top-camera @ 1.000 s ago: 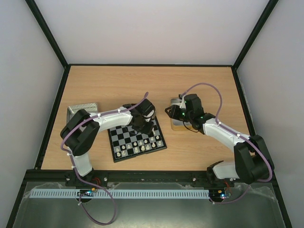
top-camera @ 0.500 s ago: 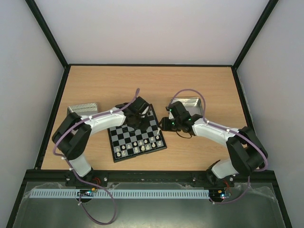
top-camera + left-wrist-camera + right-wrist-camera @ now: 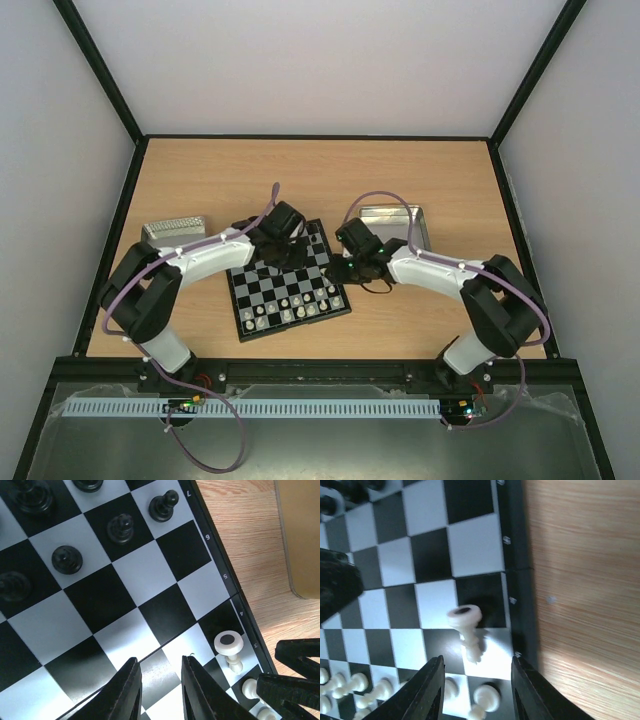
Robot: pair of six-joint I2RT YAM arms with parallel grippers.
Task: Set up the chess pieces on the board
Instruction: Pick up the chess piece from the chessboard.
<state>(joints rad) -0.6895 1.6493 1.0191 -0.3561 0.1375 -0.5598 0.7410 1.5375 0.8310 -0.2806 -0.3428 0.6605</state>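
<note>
The board (image 3: 283,284) lies between my two arms. White chess pieces (image 3: 287,311) stand along its near rows; the black ones at the far side are mostly hidden under my left arm. My left gripper (image 3: 283,250) hovers over the far half of the board, open a little, with only bare squares between its fingers (image 3: 160,663). Black pawns (image 3: 67,559) stand ahead of it. My right gripper (image 3: 347,266) is at the board's right edge, open (image 3: 476,667). A white piece (image 3: 468,628) lies tipped on its side just ahead of its fingertips, not gripped, and it also shows as the white piece (image 3: 229,648).
A silver metal tray (image 3: 397,224) sits on the table right of the board, behind my right wrist. A perforated metal tray (image 3: 174,229) lies at the left. The right gripper's black fingers (image 3: 295,680) come close to my left gripper at the board's corner.
My right arm swung left from the silver tray to the board's right edge and its jaws widened. My left gripper drifted back and left over the board's far rows.
</note>
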